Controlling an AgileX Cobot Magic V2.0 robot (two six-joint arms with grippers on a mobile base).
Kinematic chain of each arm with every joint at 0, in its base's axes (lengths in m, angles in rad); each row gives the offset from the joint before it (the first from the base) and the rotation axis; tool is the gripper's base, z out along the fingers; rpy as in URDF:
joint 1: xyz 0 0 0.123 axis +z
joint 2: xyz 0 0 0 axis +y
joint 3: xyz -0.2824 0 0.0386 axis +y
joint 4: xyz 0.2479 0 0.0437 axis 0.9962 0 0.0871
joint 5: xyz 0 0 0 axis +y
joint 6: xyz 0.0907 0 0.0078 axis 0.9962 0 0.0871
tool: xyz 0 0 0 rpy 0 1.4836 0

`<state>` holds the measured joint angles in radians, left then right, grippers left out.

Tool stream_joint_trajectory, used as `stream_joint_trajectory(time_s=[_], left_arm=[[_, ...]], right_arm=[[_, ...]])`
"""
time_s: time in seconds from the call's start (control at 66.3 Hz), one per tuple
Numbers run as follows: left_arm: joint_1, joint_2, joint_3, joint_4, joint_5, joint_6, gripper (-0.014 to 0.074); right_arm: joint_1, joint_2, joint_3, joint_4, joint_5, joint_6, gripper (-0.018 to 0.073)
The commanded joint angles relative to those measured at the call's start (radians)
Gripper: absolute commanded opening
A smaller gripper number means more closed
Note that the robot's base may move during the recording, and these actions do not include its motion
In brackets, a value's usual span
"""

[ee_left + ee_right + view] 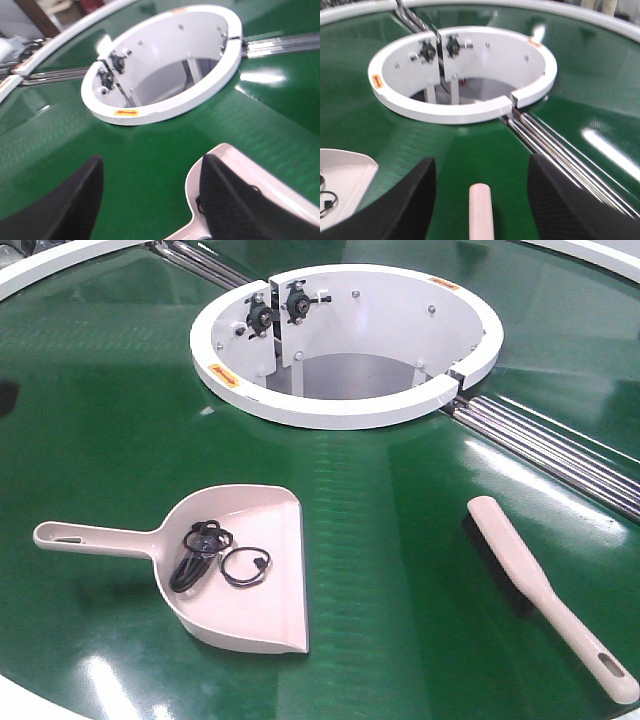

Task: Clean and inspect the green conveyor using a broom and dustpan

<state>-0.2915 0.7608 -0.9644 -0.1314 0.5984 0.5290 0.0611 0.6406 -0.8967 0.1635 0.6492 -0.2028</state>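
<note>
The green conveyor (400, 540) fills every view. On it at the front left lies the dustpan (250, 590), holding a black cable (195, 555) and a black ring (245, 567). The broom (540, 590) lies flat at the front right. Only the tip of my left gripper shows in the front view, at the left edge. My left gripper (152, 160) hovers open over the belt, its right finger over the dustpan (250, 170) near the handle root. My right gripper (482, 159) is open, and the broom (481, 210) lies well below its fingers, untouched by either. The dustpan (345, 170) edge shows at the left of that view.
The white ring-shaped hub (345, 345) stands at the centre back, open in the middle. Silver metal rods (560, 445) run from it toward the right edge, just beyond the broom. A white outer rim (30, 695) borders the belt at the front left.
</note>
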Motion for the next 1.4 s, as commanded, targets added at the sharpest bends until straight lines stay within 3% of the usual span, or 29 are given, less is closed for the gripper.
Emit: stream_joint_trajectory(time_s=[0.0, 0.091, 0.287, 0.438, 0.619, 0.679, 0.8, 1.388], left_arm=[[-0.005, -0.144, 0.158, -0.001, -0.213, -0.078, 0.0393], [-0.005, -0.260, 0.329, -0.003, -0.275, -0.104, 0.0393], [-0.005, -0.379, 0.630, -0.001, -0.370, -0.293, 0.0393], [-0.005, -0.380, 0.783, -0.019, -0.586, -0.298, 0.0393], [-0.005, -0.380, 0.789, -0.115, -0.608, -0.296, 0.0365], [-0.005, -0.380, 0.789, -0.114, -0.581, -0.284, 0.0267], [-0.005, -0.380, 0.789, -0.105, -0.581, -0.255, -0.0010], [-0.005, -0.379, 0.794, -0.108, -0.610, -0.243, -0.0008]], right_arm=[[0.026, -0.110, 0.100, 0.000, -0.174, -0.007, 0.0403], [0.031, -0.247, 0.242, -0.001, -0.251, -0.006, 0.0403], [0.031, -0.483, 0.522, -0.007, -0.357, -0.015, 0.0403], [0.031, -0.545, 0.671, -0.002, -0.517, -0.011, 0.0403], [0.031, -0.534, 0.684, 0.004, -0.512, -0.009, 0.0361], [0.031, -0.531, 0.684, 0.004, -0.502, -0.009, 0.0287], [0.031, -0.531, 0.684, 0.004, -0.497, -0.010, 0.0000], [0.031, -0.531, 0.687, 0.004, -0.500, -0.009, -0.0009]])
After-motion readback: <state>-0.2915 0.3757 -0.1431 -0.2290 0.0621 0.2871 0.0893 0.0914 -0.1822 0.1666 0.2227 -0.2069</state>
